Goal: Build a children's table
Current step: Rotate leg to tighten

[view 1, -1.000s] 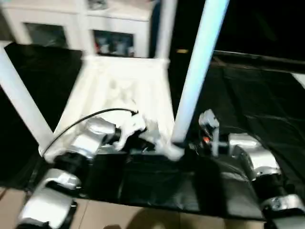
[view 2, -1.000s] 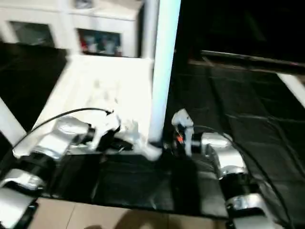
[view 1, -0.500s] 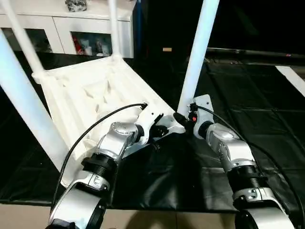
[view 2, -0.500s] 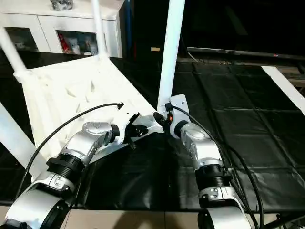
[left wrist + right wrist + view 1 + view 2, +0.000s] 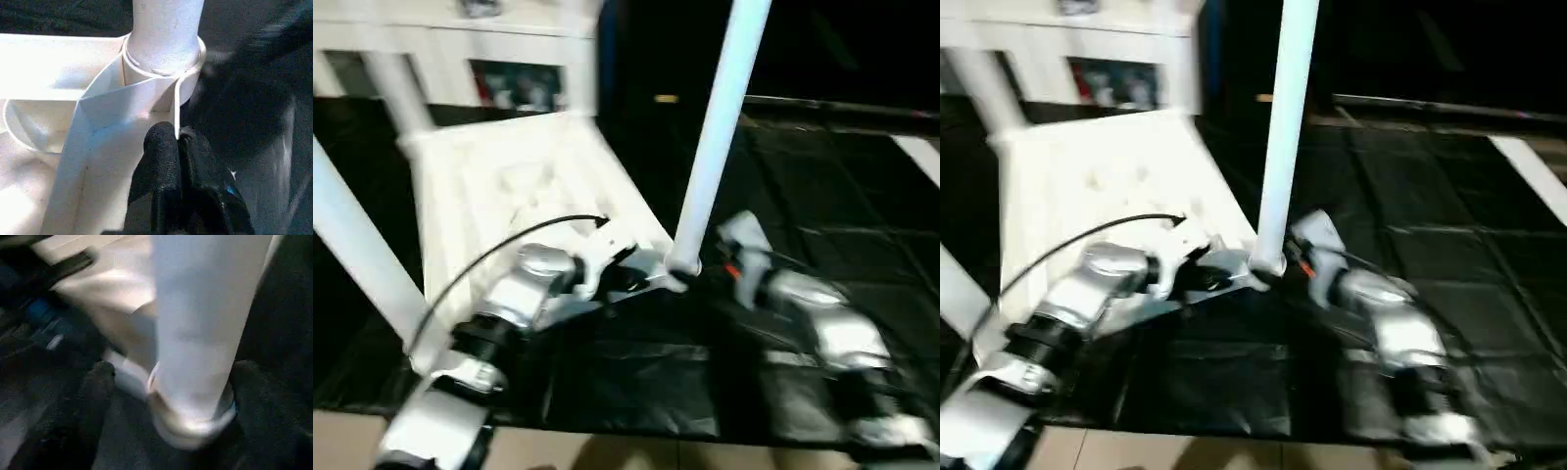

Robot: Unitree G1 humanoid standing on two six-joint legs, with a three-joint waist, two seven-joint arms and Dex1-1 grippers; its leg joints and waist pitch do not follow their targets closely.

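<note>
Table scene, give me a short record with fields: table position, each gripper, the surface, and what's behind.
table: white table lying upside down, legs pointing up
near leg: leg standing in its corner socket
left gripper: left gripper shut on the frame wall beside that socket
right gripper: right gripper open, one finger on either side of the leg's base
surface: black mat
behind: white cabinet with glass doors
</note>
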